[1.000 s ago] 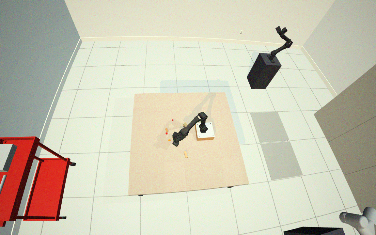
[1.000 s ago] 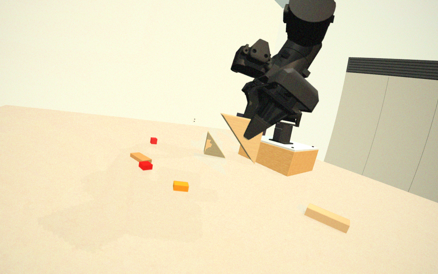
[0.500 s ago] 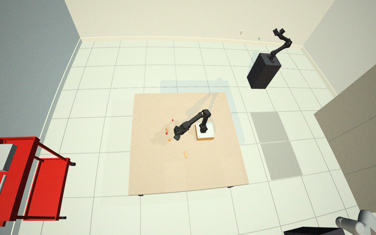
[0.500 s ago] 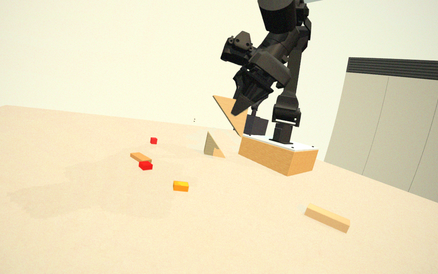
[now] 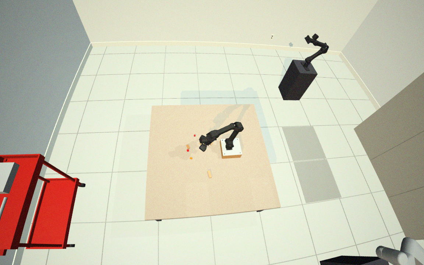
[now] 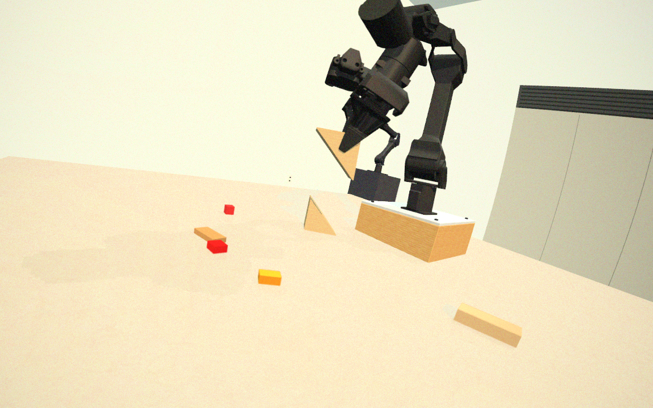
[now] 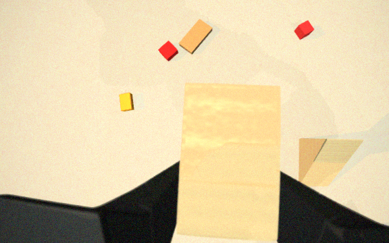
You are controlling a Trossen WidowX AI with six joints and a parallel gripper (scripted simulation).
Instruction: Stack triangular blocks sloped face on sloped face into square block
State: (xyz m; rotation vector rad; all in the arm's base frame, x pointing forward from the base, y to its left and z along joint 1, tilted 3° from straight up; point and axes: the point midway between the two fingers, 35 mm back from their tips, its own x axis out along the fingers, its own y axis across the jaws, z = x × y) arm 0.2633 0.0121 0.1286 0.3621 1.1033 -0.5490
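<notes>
My gripper (image 6: 343, 148) (image 7: 229, 169) is shut on one triangular block (image 6: 349, 161) (image 7: 229, 135), one finger on each end face. It holds this block well above the table (image 6: 141, 344), with the sloped face turned down and to the left in the exterior view. The other triangular block (image 6: 318, 220) (image 7: 333, 162) stands on the table below, apart from the held one. It is at the right in the wrist view, its slope descending to the right in the exterior view. In the top view the arm mostly hides both blocks.
Two red cubes (image 6: 217, 246) (image 6: 229, 209), a flat brown block (image 6: 210, 233) (image 7: 196, 36) and a yellow block (image 6: 269, 277) (image 7: 126, 102) lie left of the standing block in the exterior view. A long block (image 6: 488, 324) (image 5: 209, 173) lies nearer that camera. The arm's base box (image 6: 397, 233) is to the right.
</notes>
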